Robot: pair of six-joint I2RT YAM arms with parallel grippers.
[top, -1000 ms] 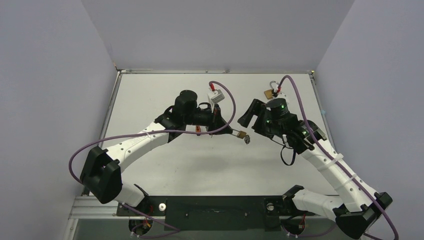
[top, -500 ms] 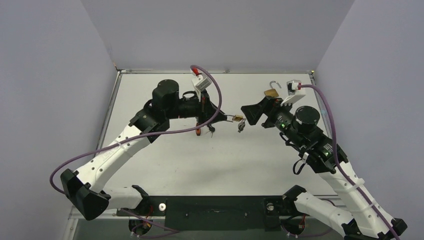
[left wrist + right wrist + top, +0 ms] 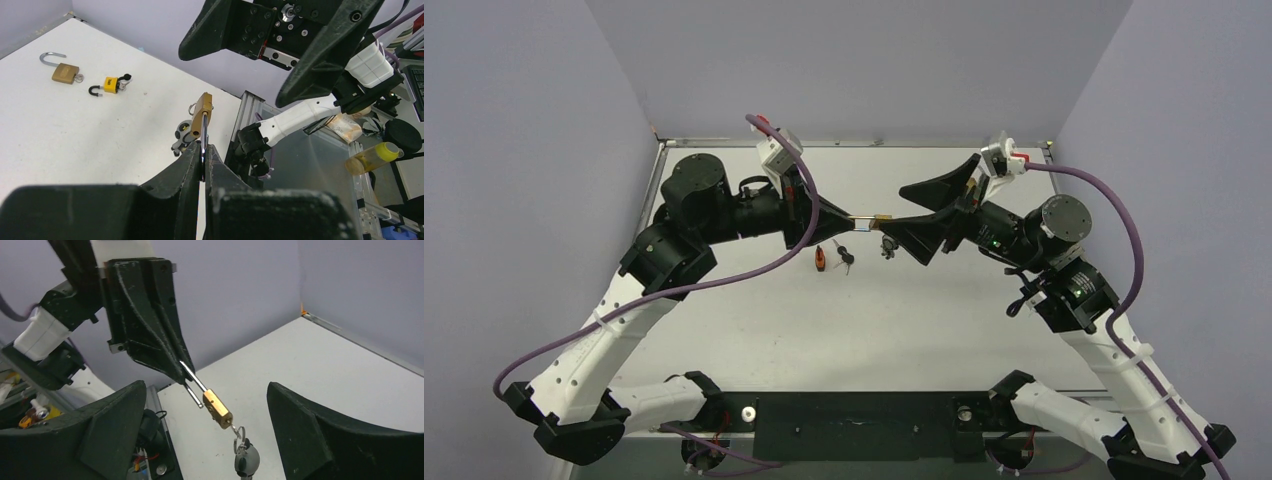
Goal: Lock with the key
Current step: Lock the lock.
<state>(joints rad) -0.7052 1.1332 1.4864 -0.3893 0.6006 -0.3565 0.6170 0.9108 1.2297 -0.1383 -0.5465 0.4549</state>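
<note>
While the jaws of the left gripper (image 3: 203,150) clench the shackle (image 3: 192,376) of the brass padlock (image 3: 217,408) above the tabletop (image 3: 924,320), the right gripper (image 3: 902,212) gapes around it. Probably light, rigid, slick metal; best to take the dangling key (image 3: 246,461) by its head.

No text, number or brand can be read in any view; the brass padlock (image 3: 202,111) shows a plain face, too small to make out a stamp — and the bottle (image 3: 372,157) at the edge of the left wrist view is too blurred for any label to be read.
</note>
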